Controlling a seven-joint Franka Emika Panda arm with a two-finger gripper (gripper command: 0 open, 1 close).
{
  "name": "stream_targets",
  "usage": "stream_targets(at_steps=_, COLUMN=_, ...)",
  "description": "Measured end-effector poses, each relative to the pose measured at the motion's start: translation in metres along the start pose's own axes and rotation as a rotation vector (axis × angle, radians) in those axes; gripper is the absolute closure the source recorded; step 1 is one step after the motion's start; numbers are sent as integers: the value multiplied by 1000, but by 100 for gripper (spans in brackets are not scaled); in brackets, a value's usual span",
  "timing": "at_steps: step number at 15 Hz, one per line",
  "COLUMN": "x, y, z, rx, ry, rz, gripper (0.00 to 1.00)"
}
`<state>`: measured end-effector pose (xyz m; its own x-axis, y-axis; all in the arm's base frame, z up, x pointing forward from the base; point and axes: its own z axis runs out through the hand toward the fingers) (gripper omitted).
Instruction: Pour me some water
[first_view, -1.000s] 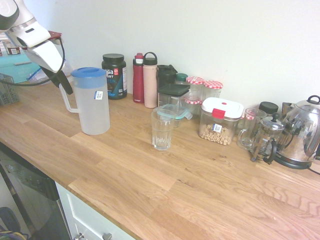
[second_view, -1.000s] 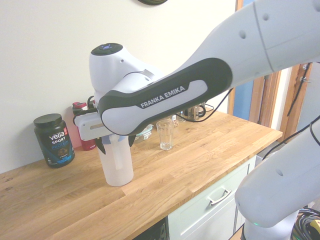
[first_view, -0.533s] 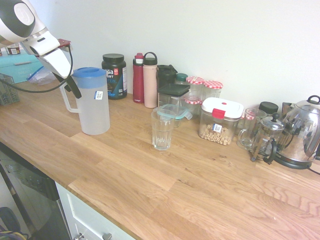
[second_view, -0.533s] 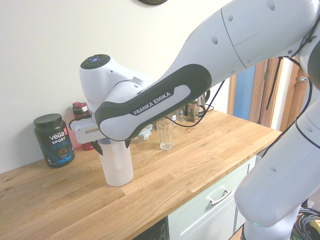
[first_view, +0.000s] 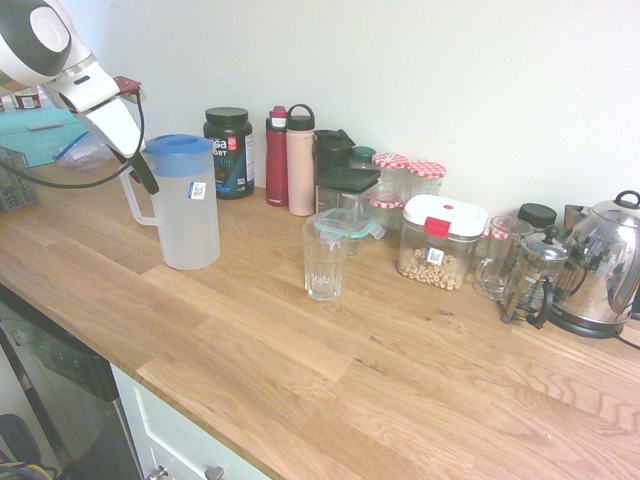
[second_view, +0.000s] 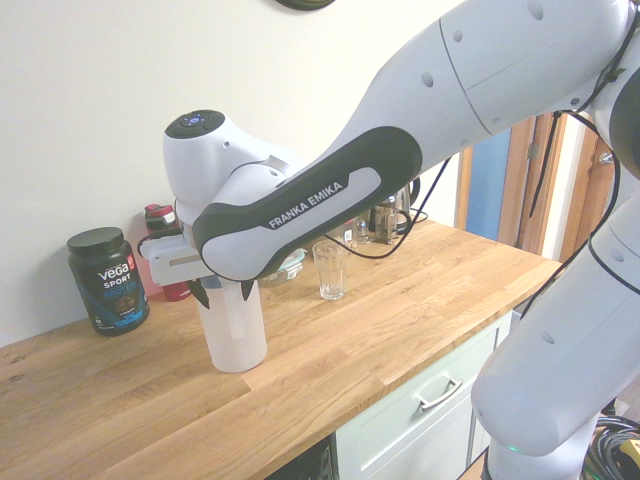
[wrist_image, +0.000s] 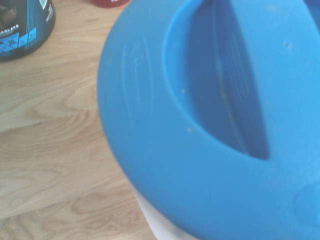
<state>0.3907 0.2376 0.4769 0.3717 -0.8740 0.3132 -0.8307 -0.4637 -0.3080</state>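
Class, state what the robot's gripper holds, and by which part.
Nothing yet: the gripper sits at the handle of the translucent blue-lidded pitcher, its grip not closed.

We are in a home kitchen: beyond our gripper (first_view: 140, 180), a long wooden countertop (first_view: 300, 350) runs over white cabinet drawers (second_view: 430, 400), with a steel kettle (first_view: 605, 265), French press (first_view: 535, 280), storage jars (first_view: 410, 185) and drinking bottles (first_view: 290, 160) lining the wall.

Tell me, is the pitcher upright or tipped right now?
Upright: the pitcher stands flat on the counter, blue lid level on top.
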Motion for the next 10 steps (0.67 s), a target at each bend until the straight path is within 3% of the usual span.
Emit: stream_targets(at_steps=10, x=1, y=3, z=1, rx=8, ry=-13, rz=14, gripper=100)
